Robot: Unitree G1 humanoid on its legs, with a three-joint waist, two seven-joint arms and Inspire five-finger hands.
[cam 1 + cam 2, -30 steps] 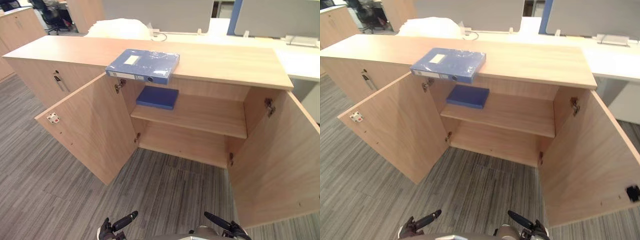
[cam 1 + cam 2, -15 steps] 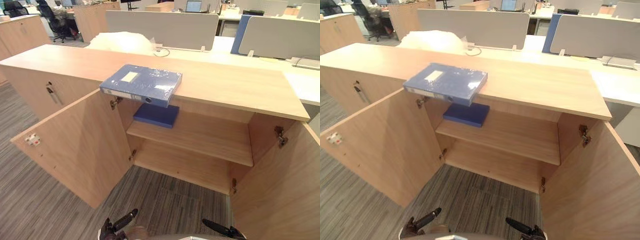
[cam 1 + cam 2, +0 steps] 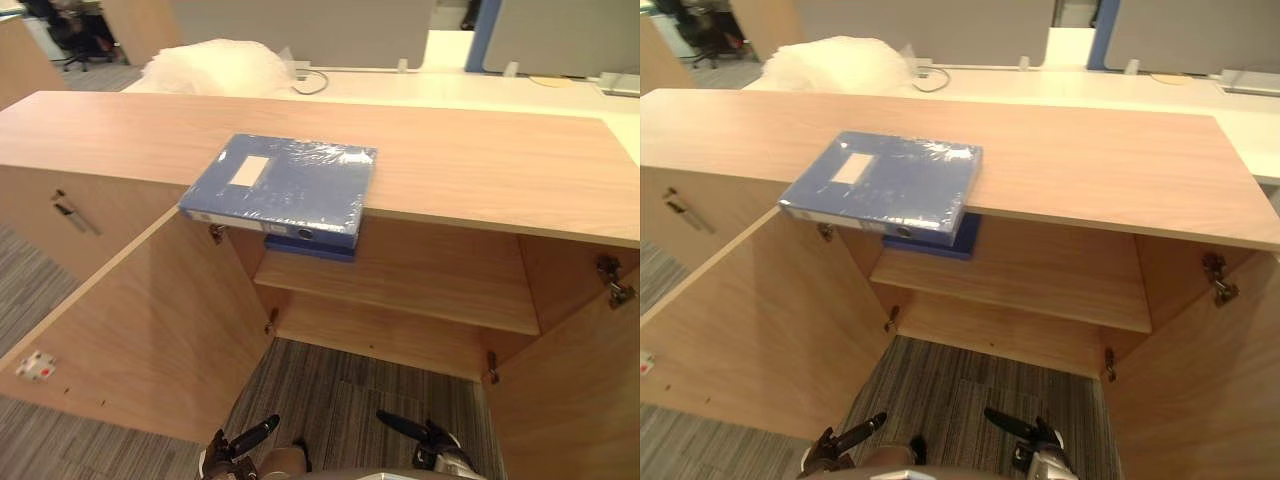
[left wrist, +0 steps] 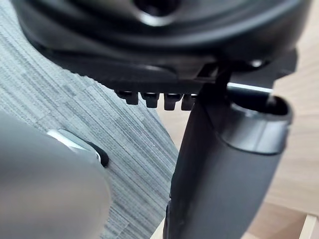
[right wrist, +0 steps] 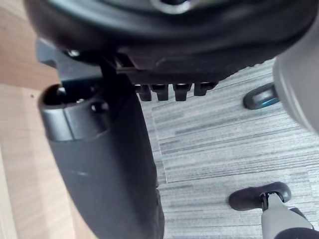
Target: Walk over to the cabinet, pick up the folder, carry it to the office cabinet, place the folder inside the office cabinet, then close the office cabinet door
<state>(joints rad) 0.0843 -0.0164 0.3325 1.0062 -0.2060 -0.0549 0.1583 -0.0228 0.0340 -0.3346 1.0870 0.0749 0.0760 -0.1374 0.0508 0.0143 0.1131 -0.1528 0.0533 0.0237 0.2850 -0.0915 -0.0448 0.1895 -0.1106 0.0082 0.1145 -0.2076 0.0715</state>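
A blue box folder (image 3: 280,188) wrapped in clear film lies flat on the wooden cabinet top (image 3: 480,170), its spine jutting over the front edge. Below it, a second blue folder (image 3: 310,246) lies on the inner shelf (image 3: 420,290), mostly hidden by the first. Both cabinet doors stand open: the left door (image 3: 150,330) and the right door (image 3: 585,420). My left hand (image 3: 240,445) and right hand (image 3: 415,433) hang low over the carpet, well short of the cabinet, both empty. In the wrist views the left thumb (image 4: 224,164) and right thumb (image 5: 104,164) stand out straight.
A crumpled white plastic bag (image 3: 220,68) and a cable lie on the white desk behind the cabinet, with grey dividers (image 3: 300,25) beyond. A closed cabinet section with a metal handle (image 3: 75,215) adjoins on the left. Grey striped carpet (image 3: 340,390) lies between the doors.
The camera has come closer to the cabinet and looks more steeply down, so the folder appears larger. The folder itself has not moved. Both hands stay low and empty.
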